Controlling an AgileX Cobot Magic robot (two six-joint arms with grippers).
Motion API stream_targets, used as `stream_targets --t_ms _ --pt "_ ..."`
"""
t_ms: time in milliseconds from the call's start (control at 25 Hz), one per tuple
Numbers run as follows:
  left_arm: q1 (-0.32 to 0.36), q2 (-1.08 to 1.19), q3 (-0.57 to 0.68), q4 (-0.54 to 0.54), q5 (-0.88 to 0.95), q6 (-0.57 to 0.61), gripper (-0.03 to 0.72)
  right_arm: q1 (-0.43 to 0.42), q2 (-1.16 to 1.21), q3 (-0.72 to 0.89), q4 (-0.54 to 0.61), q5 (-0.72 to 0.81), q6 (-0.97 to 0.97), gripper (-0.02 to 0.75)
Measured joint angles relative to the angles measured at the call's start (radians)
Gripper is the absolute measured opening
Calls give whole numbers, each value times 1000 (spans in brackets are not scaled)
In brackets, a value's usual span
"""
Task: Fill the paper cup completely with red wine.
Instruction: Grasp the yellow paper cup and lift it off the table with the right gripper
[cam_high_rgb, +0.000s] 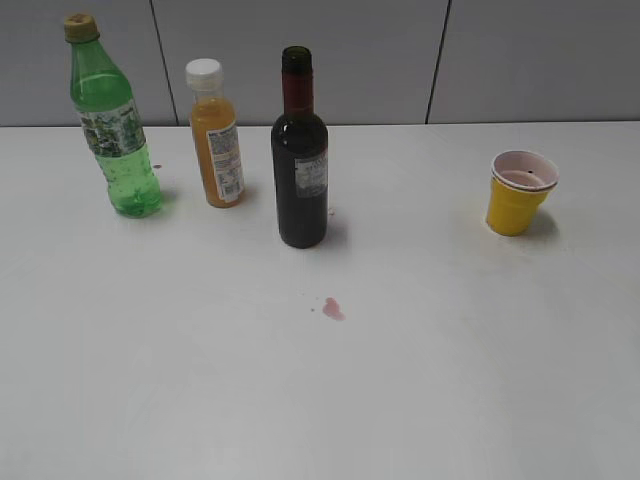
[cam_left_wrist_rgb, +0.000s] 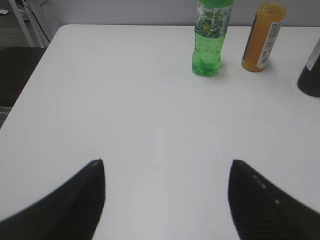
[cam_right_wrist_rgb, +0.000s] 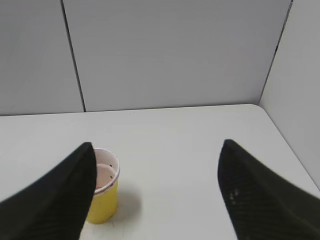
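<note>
**Both claws released, cup and wine well apart**

The small yellow paper cup (cam_high_rgb: 520, 195) stands upright on the white tabletop (cam_high_rgb: 450, 360), far right. The dark green glass wine bottle (cam_high_rgb: 300, 160) stands uncapped near the middle, a small reddish spill (cam_high_rgb: 332, 309) in front of it. The left claw (cam_left_wrist_rgb: 167, 165) and right claw (cam_right_wrist_rgb: 156, 145) both hang spread wide, grasping nothing.

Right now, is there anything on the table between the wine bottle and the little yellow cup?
No. In the exterior view the table between the wine bottle and the paper cup is bare. The small pink spill lies in front of the bottle, outside that stretch.
</note>
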Motion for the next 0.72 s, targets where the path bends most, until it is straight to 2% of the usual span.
stream_targets --t_ms 160,320,560,640,720 --pt "0 0 0 0 0 0 582 8 167 1 -42 -188 5 555" --pt "0 0 0 0 0 0 582 54 326 1 -127 -372 43 557" --pt "0 0 0 0 0 0 582 93 547 37 -150 -670 56 643" --pt "0 0 0 0 0 0 582 93 603 72 -152 -785 56 653" --pt "0 0 0 0 0 0 582 94 646 104 -156 -838 56 658"
